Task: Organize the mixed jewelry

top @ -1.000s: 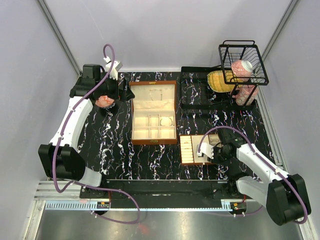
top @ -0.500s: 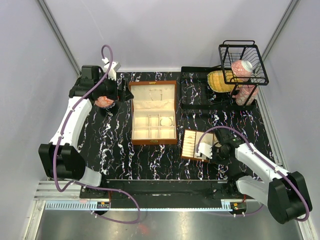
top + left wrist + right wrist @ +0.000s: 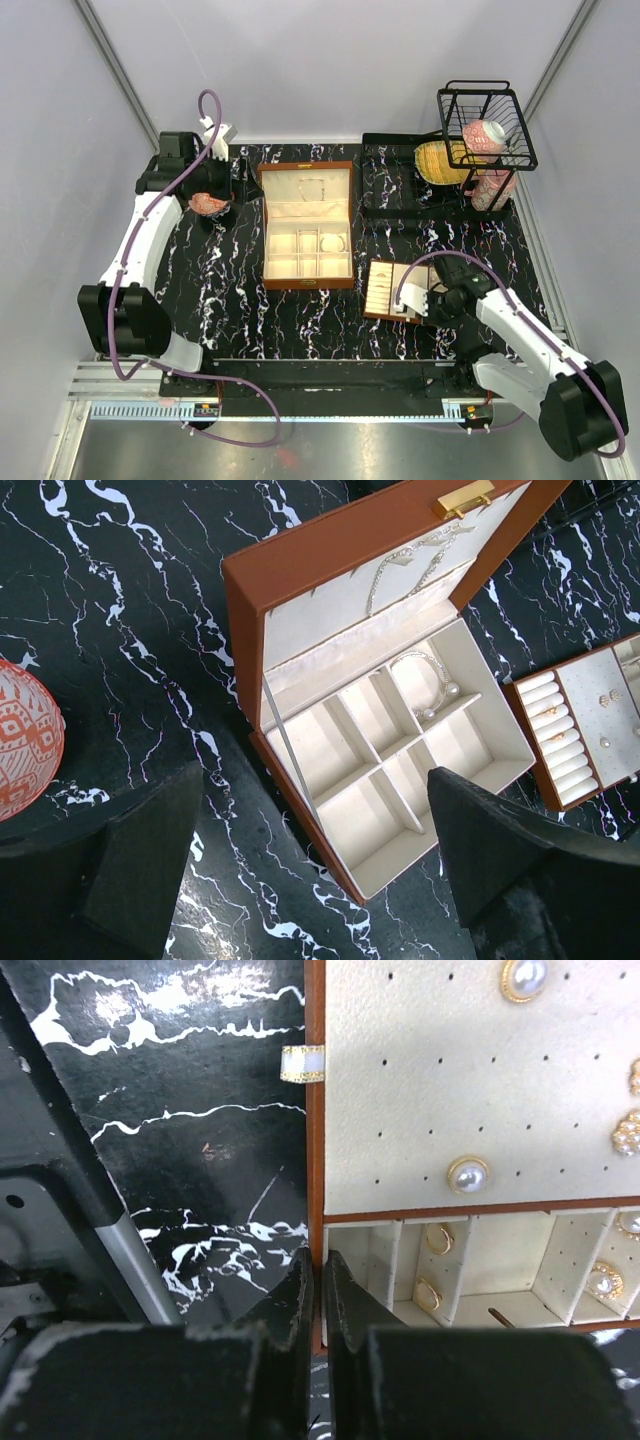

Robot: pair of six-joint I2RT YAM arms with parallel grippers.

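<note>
The mixed jewelry shows as pearl studs (image 3: 467, 1173) and small gold rings (image 3: 438, 1238) in the flat cream compartment tray (image 3: 314, 1110), plus a beaded bracelet (image 3: 425, 675) and a thin chain (image 3: 410, 565) in the open brown box (image 3: 306, 225). My right gripper (image 3: 320, 1265) is shut on the tray's wooden near rim, one finger on each side. In the top view this tray (image 3: 383, 290) lies right of the box, with the right gripper (image 3: 413, 302) at its near side. My left gripper (image 3: 315, 780) hangs open to the left of the box and holds nothing.
An orange-and-white patterned bowl (image 3: 209, 203) sits under the left arm, left of the box. At the back right a black wire basket (image 3: 487, 125) holds cans, beside a black rack with a yellow object (image 3: 437, 162). The marble mat ends near the tray's front.
The right jaws have closed onto the tray's rim, and the tray has turned slightly and shifted a little away from the near edge. The left arm has drifted slightly left, still open.
</note>
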